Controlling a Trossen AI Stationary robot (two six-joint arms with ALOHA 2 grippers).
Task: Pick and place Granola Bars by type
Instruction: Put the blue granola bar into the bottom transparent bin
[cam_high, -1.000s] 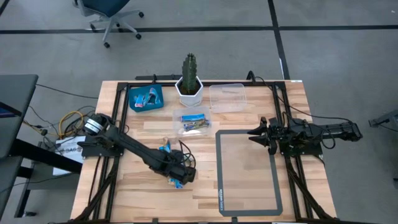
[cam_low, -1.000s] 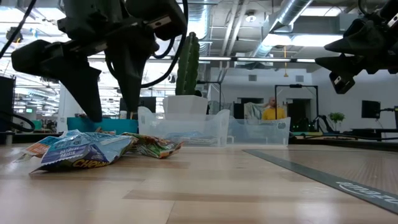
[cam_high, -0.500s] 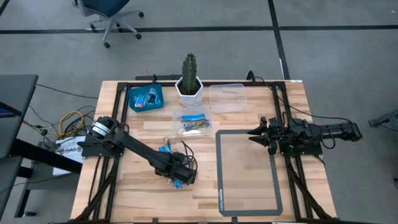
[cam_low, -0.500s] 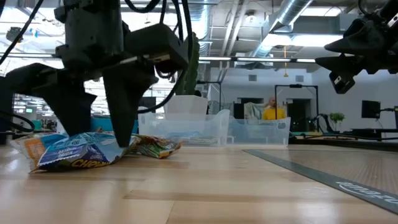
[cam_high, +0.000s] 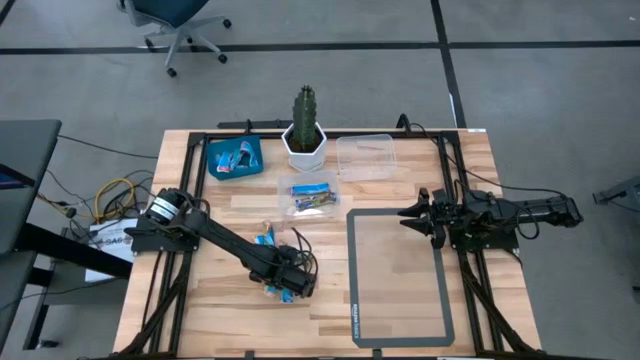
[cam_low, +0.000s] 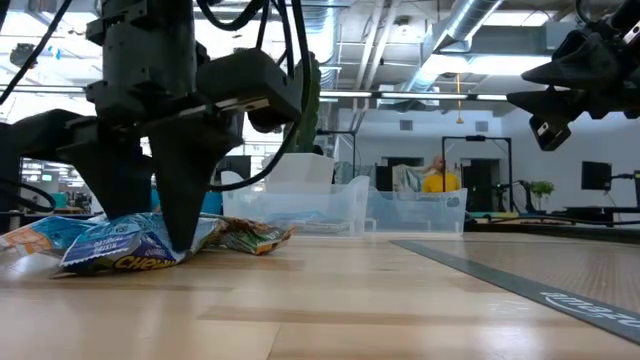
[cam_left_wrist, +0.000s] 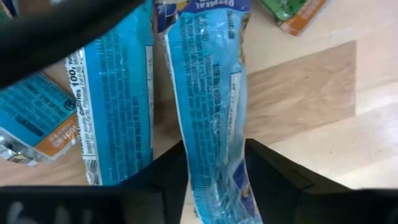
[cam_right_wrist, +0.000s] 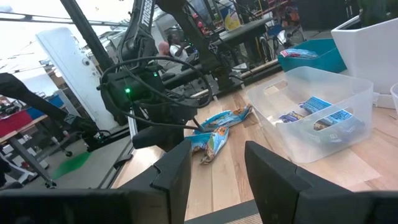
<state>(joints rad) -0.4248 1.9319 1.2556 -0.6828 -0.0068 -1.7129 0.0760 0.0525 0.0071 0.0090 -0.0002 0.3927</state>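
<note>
A: Near the tabletop's (cam_high: 400, 330) front-left, the left gripper (cam_left_wrist: 214, 163) is set down over a light blue bar (cam_left_wrist: 208, 93); its jaws are held apart, one on each side of the wrapper, not clamped.

B: Risks noted?

A: A second light blue bar (cam_left_wrist: 118, 106) lies just beside, touching. It could be dragged or pinched along if the jaws close off-centre. Slick wrapper film could also slip out on lifting.

B: Right gripper (cam_high: 408, 214)?

A: Parked above the mat's (cam_high: 400, 270) edge, jaws apart, nothing held.
</note>
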